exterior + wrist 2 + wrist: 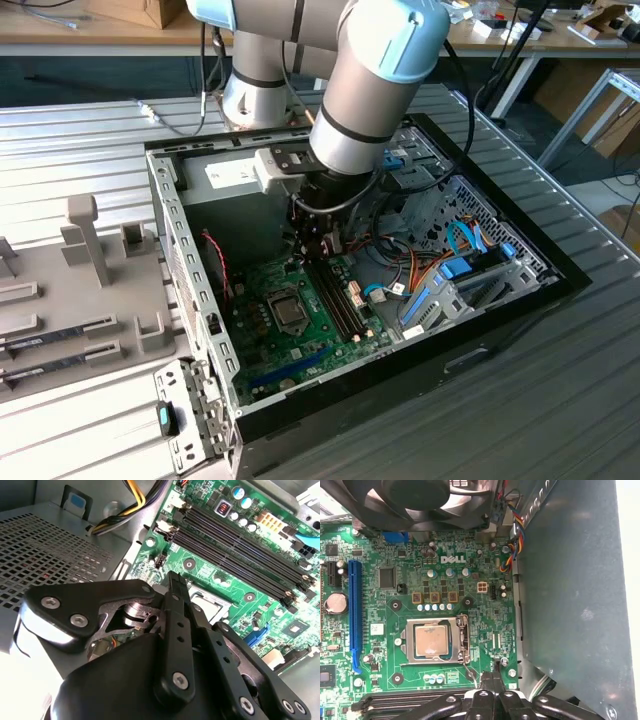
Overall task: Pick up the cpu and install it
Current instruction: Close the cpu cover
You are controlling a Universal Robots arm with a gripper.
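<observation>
Fingers [488, 686] of the gripper [493, 676] are pressed together, with nothing between them. The gripper hangs inside the open computer case [430, 365], low over the green motherboard [490, 615] and beside the black memory slots [235, 535]. The cpu [432, 641] lies flat inside the metal socket frame [410, 641] on the motherboard, silver top up, near the fingertips but apart from them.
</observation>
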